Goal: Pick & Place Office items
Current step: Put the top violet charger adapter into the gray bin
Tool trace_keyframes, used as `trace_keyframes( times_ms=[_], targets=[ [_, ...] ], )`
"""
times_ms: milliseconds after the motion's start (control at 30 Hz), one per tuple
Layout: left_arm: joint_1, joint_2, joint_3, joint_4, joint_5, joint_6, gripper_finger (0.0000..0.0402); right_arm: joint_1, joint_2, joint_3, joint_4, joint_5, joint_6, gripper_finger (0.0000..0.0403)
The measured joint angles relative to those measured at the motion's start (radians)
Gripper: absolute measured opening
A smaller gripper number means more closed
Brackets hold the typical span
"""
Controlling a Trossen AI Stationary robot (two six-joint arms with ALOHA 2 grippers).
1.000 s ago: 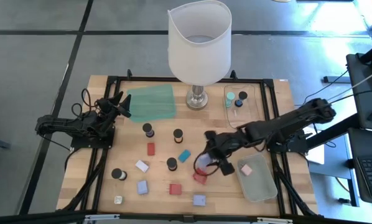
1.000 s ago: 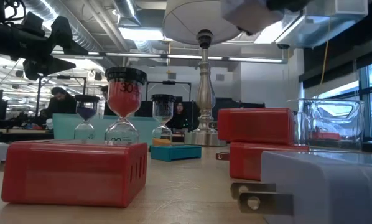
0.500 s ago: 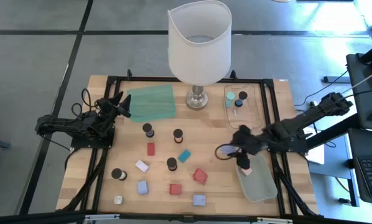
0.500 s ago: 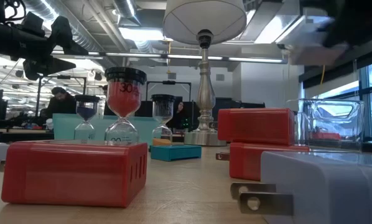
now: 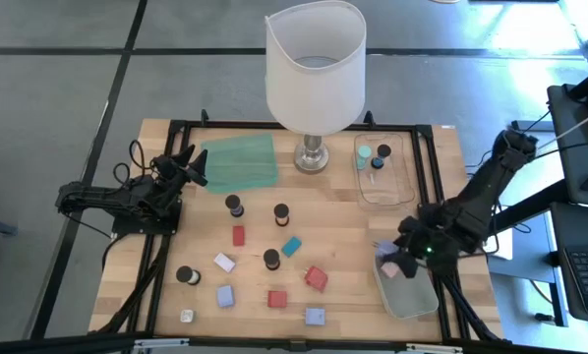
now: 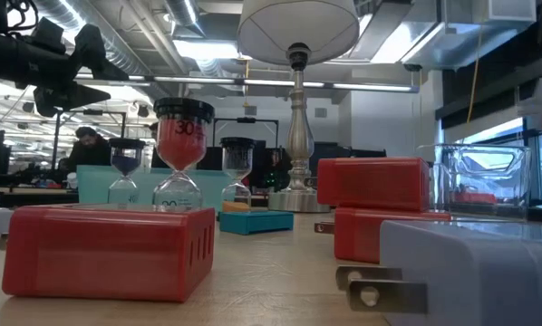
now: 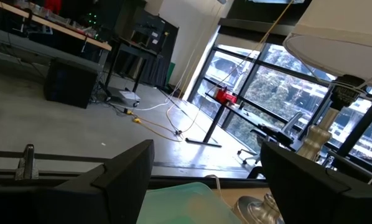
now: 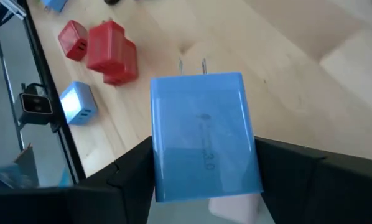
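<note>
Wooden table | right claw gripping blue charger above clear tray | left claw wide

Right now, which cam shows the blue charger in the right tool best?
Right wrist view: the blue charger fills the frame between the right tool fingers, prongs visible. High view shows only a speck at the clear tray. Low and left wrist views miss it.

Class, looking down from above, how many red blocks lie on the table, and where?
3. One red block lies left of centre; a second sits near the picture's bottom edge; a third, tilted, lies just right of it. More could hide under the lamp shade.
</note>
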State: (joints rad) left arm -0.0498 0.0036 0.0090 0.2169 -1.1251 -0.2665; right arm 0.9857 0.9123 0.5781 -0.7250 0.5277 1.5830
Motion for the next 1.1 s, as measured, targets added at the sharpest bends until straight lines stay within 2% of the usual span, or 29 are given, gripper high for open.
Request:
trace_keyframes(
  times_ms=[300, 500, 733, 1100],
  targets=[
    [0.000, 0.000, 0.000, -0.003, 0.000, 0.000, 0.0290, 0.182, 0.056, 0.002, -0.118, 0.025, 0.317, 0.0226],
    [0.000, 0.000, 0.000, -0.003, 0.000, 0.000, 0.0290, 0.248, 0.082, 0.000, -0.133, -0.018, 0.468, 0.0226],
    [0.000, 0.000, 0.000, -0.004, 0.000, 0.000, 0.0290, 0.298, 0.099, 0.000, -0.121, -0.040, 0.554, 0.0227],
    [0.000, 0.000, 0.000, -0.004, 0.000, 0.000, 0.0290, 0.301, 0.155, 0.001, -0.133, -0.045, 0.551, 0.0227]
  ],
)
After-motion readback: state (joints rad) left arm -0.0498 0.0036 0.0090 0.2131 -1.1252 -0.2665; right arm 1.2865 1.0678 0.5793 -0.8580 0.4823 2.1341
